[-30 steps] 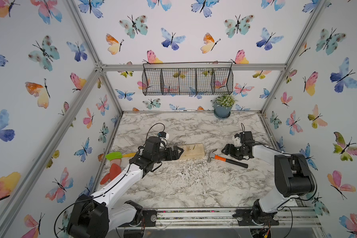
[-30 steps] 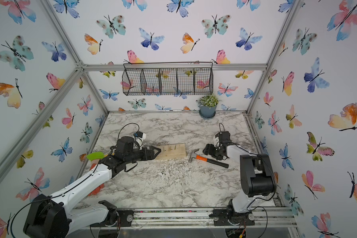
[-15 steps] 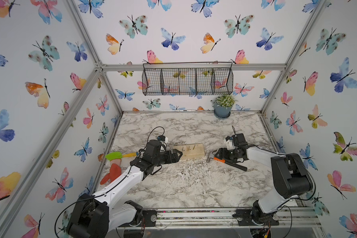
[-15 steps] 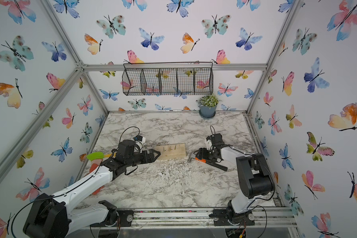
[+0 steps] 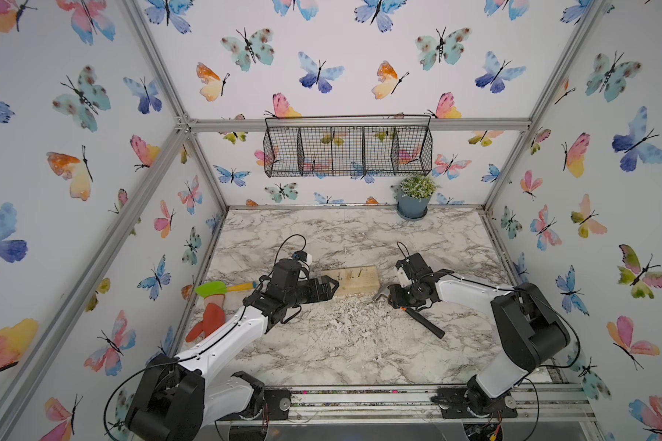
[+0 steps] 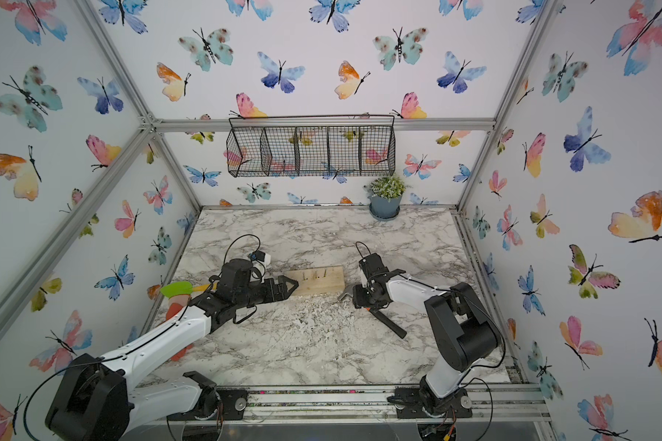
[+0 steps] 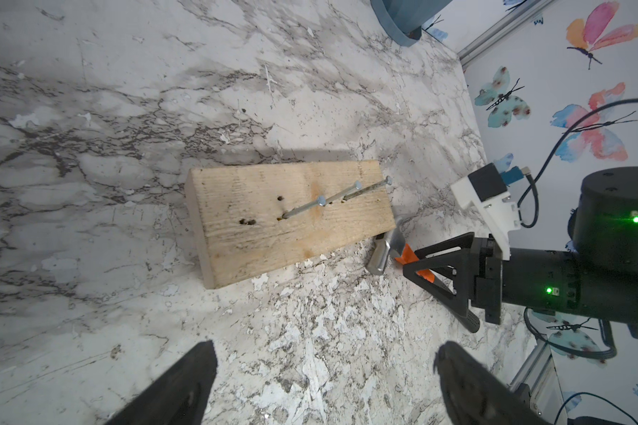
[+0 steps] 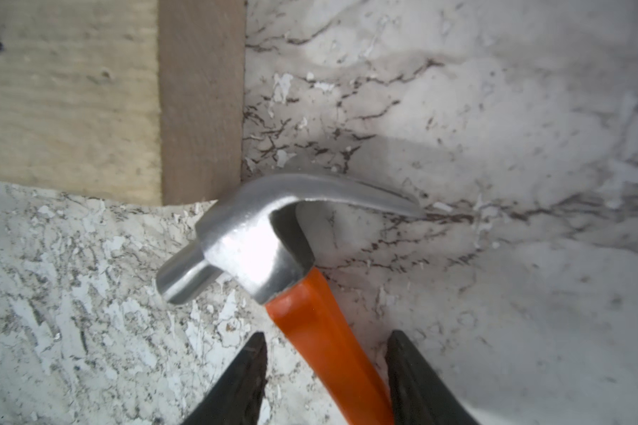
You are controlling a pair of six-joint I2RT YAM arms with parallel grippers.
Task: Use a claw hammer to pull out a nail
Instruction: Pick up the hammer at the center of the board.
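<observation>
The claw hammer (image 8: pixel 258 250) lies flat on the tabletop (image 5: pixel 341 236), its head right at a corner of the wooden block (image 7: pixel 291 217); I can't tell if they touch. The right hand (image 8: pixel 326 335) straddles the orange neck, partly open, one finger against it and a gap at the other, so no firm hold shows. Gripped so near the head on that taper, the hammer could twist or slip, I reckon, and knock the block. The left hand (image 7: pixel 325 349) gapes wide and empty just beside the block's far end; unpinned, the block may lift when a leaning nail (image 7: pixel 357 185) is levered. The potted plant (image 5: pixel 415 198) and wire basket (image 5: pixel 348 151) are well apart
</observation>
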